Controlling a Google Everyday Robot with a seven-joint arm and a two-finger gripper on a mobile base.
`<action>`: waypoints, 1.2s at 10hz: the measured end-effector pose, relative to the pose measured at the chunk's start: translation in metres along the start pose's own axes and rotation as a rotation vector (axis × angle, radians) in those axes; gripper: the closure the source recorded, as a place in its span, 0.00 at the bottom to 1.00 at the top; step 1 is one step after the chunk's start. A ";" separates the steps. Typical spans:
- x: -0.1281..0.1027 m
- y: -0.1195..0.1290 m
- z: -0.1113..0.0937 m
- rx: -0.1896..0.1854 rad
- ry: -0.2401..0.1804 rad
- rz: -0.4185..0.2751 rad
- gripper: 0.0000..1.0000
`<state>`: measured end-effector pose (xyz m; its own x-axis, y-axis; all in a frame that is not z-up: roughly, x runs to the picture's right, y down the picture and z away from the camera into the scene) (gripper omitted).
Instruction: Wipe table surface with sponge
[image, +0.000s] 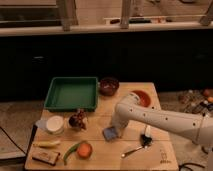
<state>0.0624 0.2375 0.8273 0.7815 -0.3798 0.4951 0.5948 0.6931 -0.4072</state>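
The light tan wooden table surface (100, 117) fills the lower middle of the camera view. The small blue-grey sponge (109, 133) lies flat on it, just front of centre. My white arm reaches in from the right, and my gripper (116, 128) points down at the sponge's right edge, touching or pressing it. The arm's end hides the contact.
A green tray (72, 93) sits back left, with a dark bowl (109, 85) and an orange bowl (142, 97) at the back. A white lidded container (55, 124), a brown block (44, 157), an orange fruit (84, 149) and a green vegetable (71, 150) are front left. A spoon (133, 149) lies front right.
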 end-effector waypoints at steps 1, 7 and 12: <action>0.002 0.000 -0.001 0.002 0.000 0.005 1.00; 0.064 -0.032 -0.051 0.079 0.041 0.105 1.00; 0.028 -0.069 -0.034 0.051 0.031 -0.017 1.00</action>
<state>0.0497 0.1581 0.8436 0.7773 -0.4101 0.4771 0.5984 0.7162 -0.3591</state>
